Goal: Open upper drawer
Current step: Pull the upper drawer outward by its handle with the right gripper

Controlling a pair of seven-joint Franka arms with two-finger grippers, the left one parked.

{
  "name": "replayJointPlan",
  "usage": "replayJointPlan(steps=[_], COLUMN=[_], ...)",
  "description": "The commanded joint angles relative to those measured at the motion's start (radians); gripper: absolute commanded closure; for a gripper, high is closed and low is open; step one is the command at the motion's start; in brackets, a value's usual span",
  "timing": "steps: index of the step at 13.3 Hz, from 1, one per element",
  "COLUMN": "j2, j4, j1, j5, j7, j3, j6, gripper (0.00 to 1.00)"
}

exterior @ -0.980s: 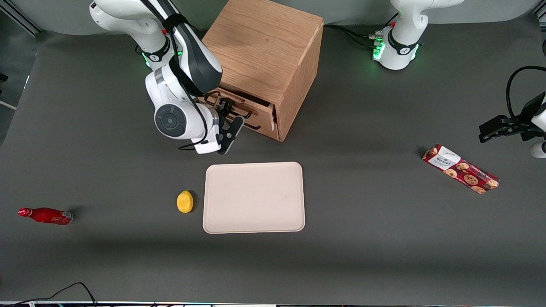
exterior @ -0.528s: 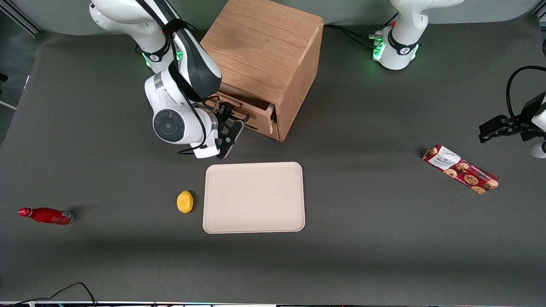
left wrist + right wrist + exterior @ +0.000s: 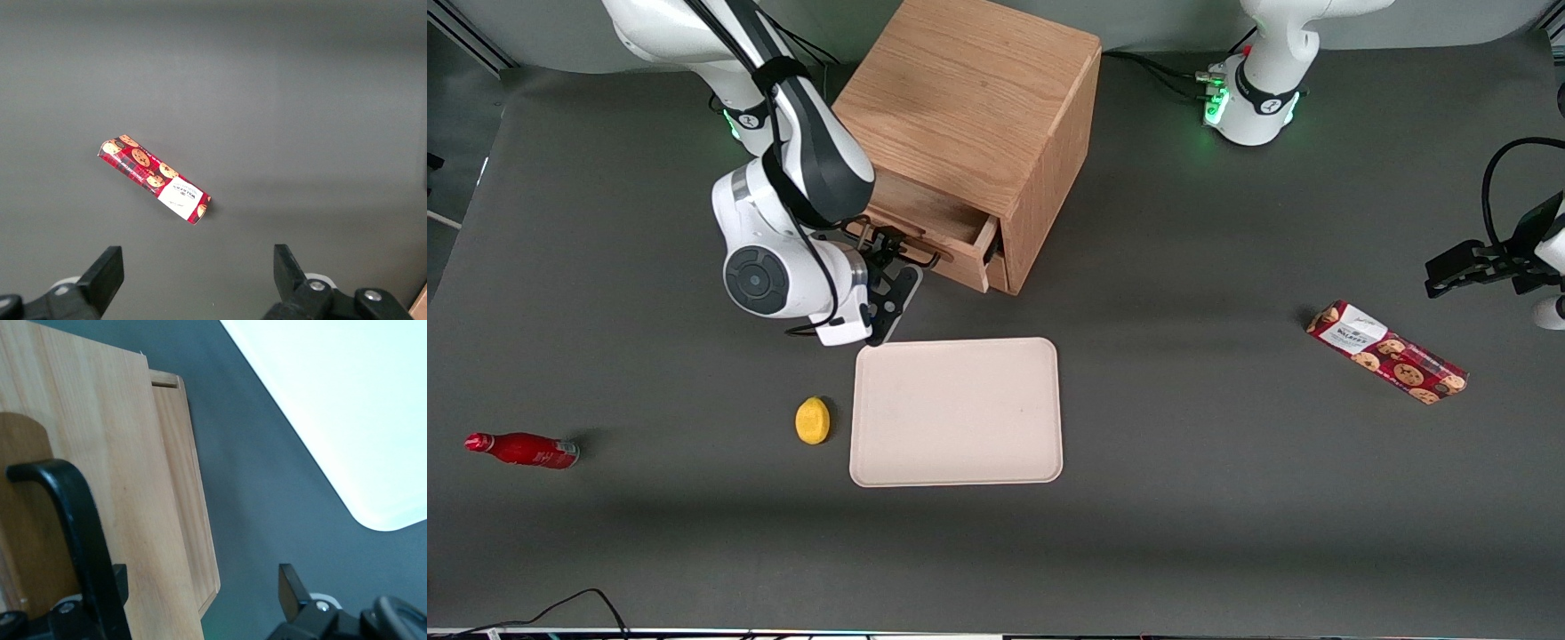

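Cabinet [image 3: 969, 98]: light oak, visible grain, satin. Upper drawer [image 3: 925, 222] same wood; handle [image 3: 80, 533] black, smooth, semi-gloss. End effector [image 3: 889, 258] at drawer front: black matt fingers, glossy white plastic arm shell. Surface [image 3: 1227, 489]: dark grey, matt. Tray [image 3: 957, 412]: cream, matt. Bottle [image 3: 520, 450]: glossy red. Lemon [image 3: 812, 420]: yellow, dull. Cookie box [image 3: 1387, 352]: printed cardboard.

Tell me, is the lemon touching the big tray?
Apart. The front view shows a strip of dark table between the lemon and the tray. The tool is at the upper drawer.
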Motion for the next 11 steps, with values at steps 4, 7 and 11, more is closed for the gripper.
replayJointPlan(steps=[4, 7, 11], j2=[0.052, 0.071, 0.091], j4=[0.072, 0.092, 0.117], j1=[-0.042, -0.057, -0.082], j5=[0.028, 0.028, 0.028], j7=[-0.071, -0.082, -0.111], j3=[0.0, 0.0, 0.0], j6=[-0.01, -0.01, -0.015], gripper=[0.0, 0.0, 0.0])
